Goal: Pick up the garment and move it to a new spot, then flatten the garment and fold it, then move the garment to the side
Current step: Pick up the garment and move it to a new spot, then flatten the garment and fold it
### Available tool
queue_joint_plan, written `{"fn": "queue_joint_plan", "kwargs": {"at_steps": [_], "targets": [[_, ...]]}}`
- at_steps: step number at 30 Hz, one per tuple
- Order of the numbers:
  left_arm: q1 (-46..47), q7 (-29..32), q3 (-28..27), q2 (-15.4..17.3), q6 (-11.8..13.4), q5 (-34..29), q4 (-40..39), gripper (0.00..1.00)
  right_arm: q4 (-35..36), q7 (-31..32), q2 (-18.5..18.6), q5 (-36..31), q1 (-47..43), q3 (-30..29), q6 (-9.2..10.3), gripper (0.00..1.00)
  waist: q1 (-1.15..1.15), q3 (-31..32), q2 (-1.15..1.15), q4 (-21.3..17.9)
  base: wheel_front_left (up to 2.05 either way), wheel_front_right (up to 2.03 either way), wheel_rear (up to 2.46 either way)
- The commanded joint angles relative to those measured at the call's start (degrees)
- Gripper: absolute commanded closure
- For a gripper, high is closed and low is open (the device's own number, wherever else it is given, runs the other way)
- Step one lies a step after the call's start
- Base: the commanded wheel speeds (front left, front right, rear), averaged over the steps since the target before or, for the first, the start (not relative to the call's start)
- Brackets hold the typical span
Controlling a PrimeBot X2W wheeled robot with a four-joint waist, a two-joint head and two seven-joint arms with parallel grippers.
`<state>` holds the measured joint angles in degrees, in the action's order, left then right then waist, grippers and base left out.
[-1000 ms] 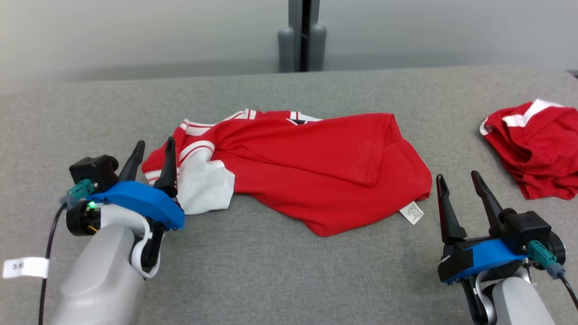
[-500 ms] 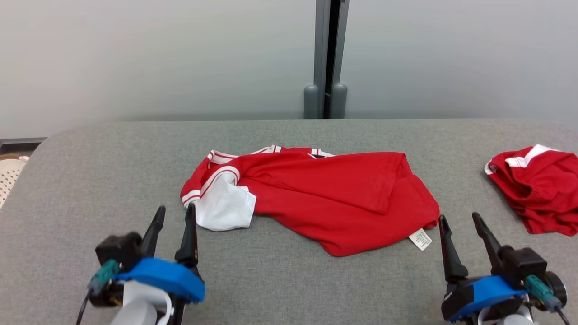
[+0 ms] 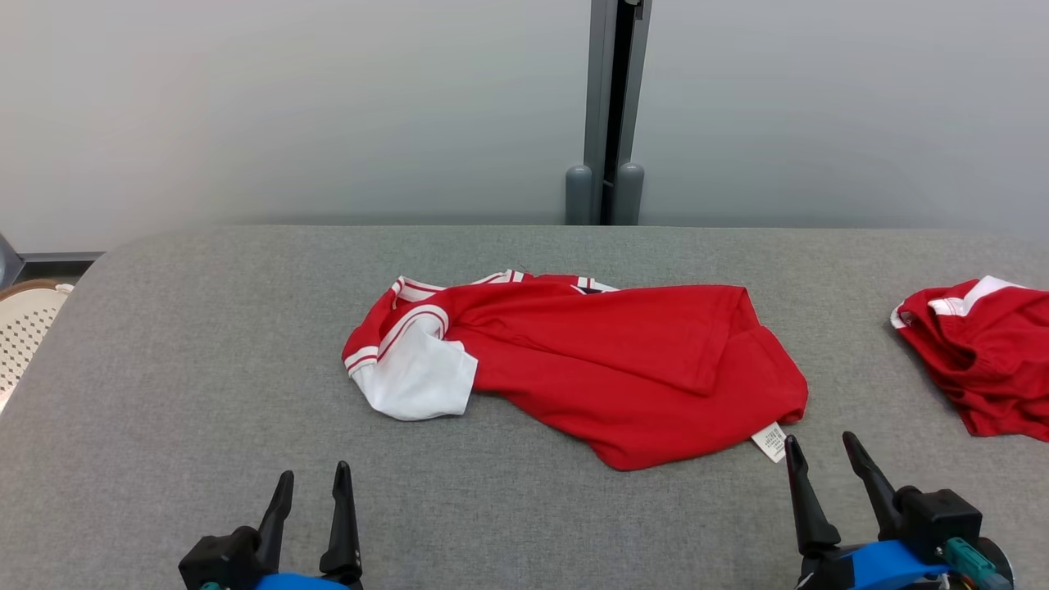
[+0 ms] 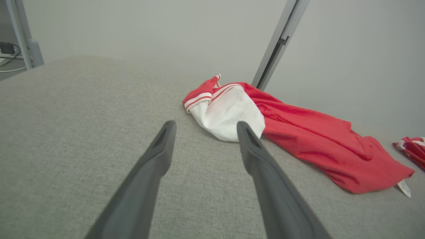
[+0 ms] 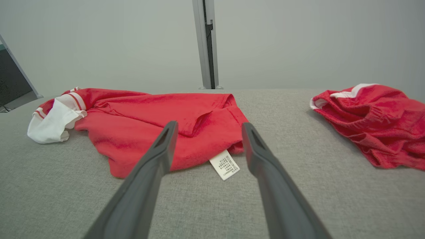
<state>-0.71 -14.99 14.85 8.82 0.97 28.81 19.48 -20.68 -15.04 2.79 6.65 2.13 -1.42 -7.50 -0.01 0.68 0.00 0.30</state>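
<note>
Two empty tools, the left gripper (image 3: 314,471) and the right gripper (image 3: 819,438), hover with jaws wide at the near edge of the grey table (image 3: 205,344), where the red shirt (image 3: 623,369) lies rumpled at the middle. Flattening appears to be the step in hand. The next move likely calls for pinching the white sleeve (image 3: 418,381) and the hem corner by the label (image 3: 769,442).

I work in what looks like a lab: grey padded table (image 3: 205,369), bare partition walls (image 3: 287,106) joined by a metal post (image 3: 610,106), cables (image 4: 13,69) trailing nearby.
</note>
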Motion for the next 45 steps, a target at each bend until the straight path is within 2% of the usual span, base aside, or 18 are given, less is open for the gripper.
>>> {"fn": "queue_joint_plan", "kwargs": {"at_steps": [1, 29, 38, 45], "targets": [[-0.72, -0.27, -0.41, -0.26, -0.21, -0.73, -0.27, 0.0, -0.22, -0.19, 0.19, 0.47, -0.12, 0.34, 0.01, 0.0, 0.01, -0.02, 0.0, 0.1, 0.0, 0.0, 0.0], [2.18, -0.27, -1.48, -1.85, -2.3, -3.21, 1.81, 0.0, -0.74, -0.19, 0.2, -0.1, 2.34, 1.3, 0.01, 0.0, 0.01, -2.36, 0.0, -0.48, 0.0, 0.0, 0.0], [10.17, 2.06, -0.72, -0.07, -2.35, -4.52, 5.25, 0.0, 0.4, -0.19, 0.2, -1.19, 4.81, 1.95, 0.01, 0.0, 0.01, -6.97, 0.0, -2.02, 0.0, 0.0, 0.0], [20.21, 4.06, -2.19, 1.95, -1.84, -4.53, 14.2, 0.0, 1.64, -0.19, 0.2, -2.24, 8.72, 3.68, 0.01, 0.0, 0.01, -13.27, 0.0, -4.91, 0.0, 0.0, 0.0]]}}
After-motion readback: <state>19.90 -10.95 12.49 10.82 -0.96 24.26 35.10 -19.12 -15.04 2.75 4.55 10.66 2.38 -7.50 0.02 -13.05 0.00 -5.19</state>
